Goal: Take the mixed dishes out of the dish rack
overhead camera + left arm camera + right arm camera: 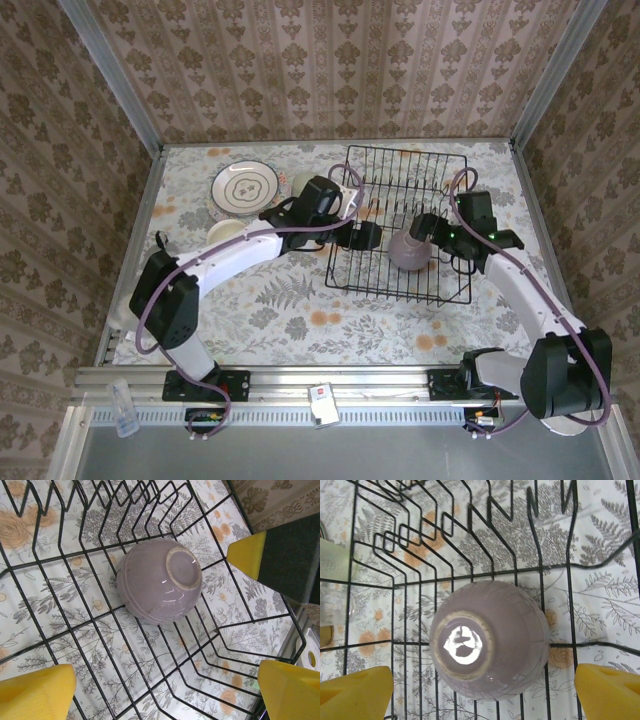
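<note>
Though fingers (40, 695) wide, arms (250, 245) over rack (405, 148)

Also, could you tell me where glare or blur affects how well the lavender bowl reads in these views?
Right wrist: a white glare patch washes out the foot of the lavender bowl, and the pale green glass at the left edge is blurred. Left wrist: only soft highlights on the bowl, which is in sharp focus. Top external: even light, no glare on the dish rack.
</note>
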{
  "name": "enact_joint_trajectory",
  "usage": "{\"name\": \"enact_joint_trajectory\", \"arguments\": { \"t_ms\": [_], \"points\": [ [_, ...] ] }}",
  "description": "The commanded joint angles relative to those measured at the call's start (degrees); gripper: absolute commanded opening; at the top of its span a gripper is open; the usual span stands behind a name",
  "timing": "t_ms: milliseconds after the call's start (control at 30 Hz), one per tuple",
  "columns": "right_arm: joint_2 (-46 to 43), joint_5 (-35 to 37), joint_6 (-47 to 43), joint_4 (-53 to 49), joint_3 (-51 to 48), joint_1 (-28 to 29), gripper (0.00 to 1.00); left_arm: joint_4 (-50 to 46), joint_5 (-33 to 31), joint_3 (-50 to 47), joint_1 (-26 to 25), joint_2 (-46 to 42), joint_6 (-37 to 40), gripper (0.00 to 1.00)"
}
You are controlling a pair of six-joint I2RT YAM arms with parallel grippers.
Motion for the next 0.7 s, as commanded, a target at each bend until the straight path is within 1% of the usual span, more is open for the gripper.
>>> {"name": "enact_joint_trajectory", "arguments": {
  "t_ms": [0,33,133,200,333,533,600,667],
  "points": [
    [1.44,-4.02,2.10,1.07,-2.50,-0.95,0.91,2.03,2.78,2.73,-0.42,2.32,-0.67,0.93],
    [1.89,-4.15,2.48,2.09,-2.95,-0.96,0.89,2.12,3.22,3.41,-0.42,3.14,-0.97,0.91],
    [3.63,-3.27,2.95,3.33,-3.54,-1.49,0.87,1.61,4.99,5.65,-0.46,5.66,-1.88,0.88],
    [4.53,-3.16,3.14,4.51,-4.06,-1.72,0.86,1.57,5.57,6.49,-0.47,6.91,-2.36,0.88],
    [6.84,-5.38,3.79,6.35,-4.42,-1.86,0.83,1.13,6.39,7.74,-0.31,9.33,-3.32,0.87],
    [8.74,-8.84,5.06,10.03,-5.99,-1.86,0.82,2.13,7.35,8.89,0.55,12.30,-4.76,0.87],
    [9.34,-10.10,5.54,10.92,-6.49,-1.77,0.79,2.56,7.57,9.10,1.01,13.06,-5.52,0.86],
    [9.51,-11.11,5.95,12.07,-7.19,-1.68,0.79,2.58,7.44,9.36,1.41,13.67,-5.98,0.85]
  ]
}}
